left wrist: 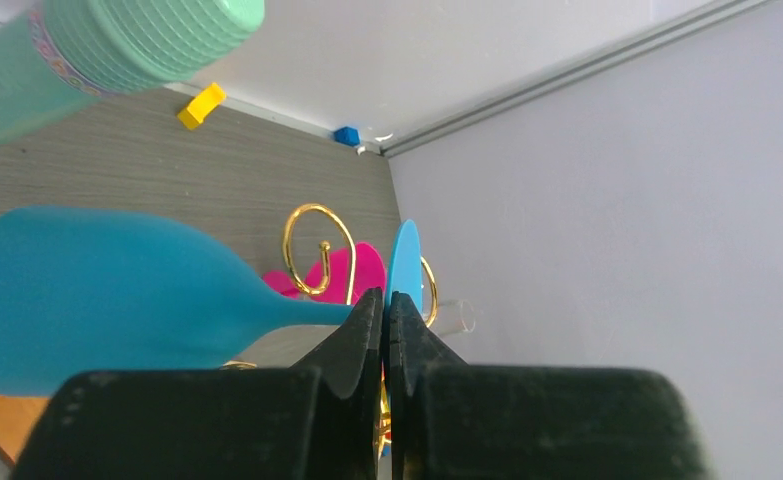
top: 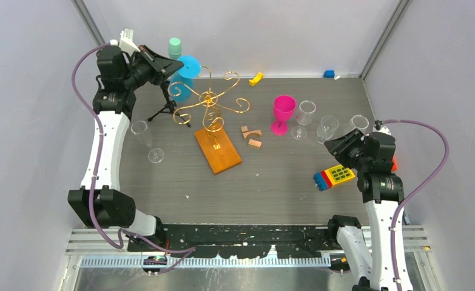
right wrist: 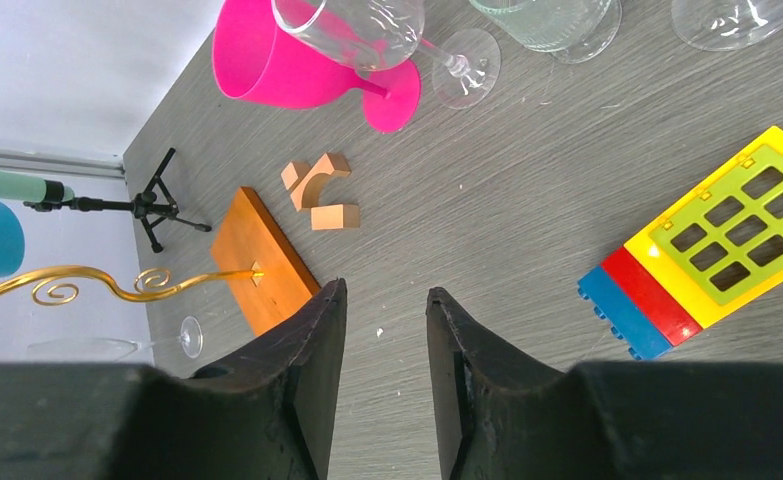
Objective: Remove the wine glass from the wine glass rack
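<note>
While the blue wine glass point(left wrist: 117, 300) stem is clamped between left gripper point(left wrist: 387, 305) jaws, right gripper point(right wrist: 385, 300) jaws are held apart.

blue wine glass point(top: 189, 65) tilted beside the upright gold wire rack point(top: 209, 100) on its orange wooden base point(top: 218, 151).

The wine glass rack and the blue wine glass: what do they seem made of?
The wine glass rack: thin wire, probably metal, shiny gold with glints. Its base: apparently wood, orange-brown, smooth. The blue wine glass: probably plastic, since it is opaque and matte.
</note>
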### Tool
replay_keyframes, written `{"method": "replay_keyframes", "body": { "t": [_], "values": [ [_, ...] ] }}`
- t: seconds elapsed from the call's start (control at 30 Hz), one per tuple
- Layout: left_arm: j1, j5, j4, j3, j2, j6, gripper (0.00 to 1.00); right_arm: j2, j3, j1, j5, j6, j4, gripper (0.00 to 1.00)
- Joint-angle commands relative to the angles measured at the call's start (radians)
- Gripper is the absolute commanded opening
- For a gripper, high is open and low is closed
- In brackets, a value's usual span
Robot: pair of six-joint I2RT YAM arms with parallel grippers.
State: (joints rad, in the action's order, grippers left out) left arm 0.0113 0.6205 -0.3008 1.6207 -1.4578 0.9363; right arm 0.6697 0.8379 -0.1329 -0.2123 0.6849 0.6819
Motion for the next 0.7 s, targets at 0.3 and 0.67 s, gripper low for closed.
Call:
{"method": "replay_keyframes", "body": {
  "t": [0.3, 0.67],
  "values": [
    [0.049, -0.074, 0.134, 0.037, 0.184, -0.047, 0.0, -0.037, 0.021, 0.003, -0.212, -0.028, -0.062, 0.58],
    [0.036, 0.077, 0.516, -0.049, 0.246, 0.279, 0.0, -0.087, -0.011, 0.003, -0.517, 0.127, -0.305, 0.69]
  ]
}}
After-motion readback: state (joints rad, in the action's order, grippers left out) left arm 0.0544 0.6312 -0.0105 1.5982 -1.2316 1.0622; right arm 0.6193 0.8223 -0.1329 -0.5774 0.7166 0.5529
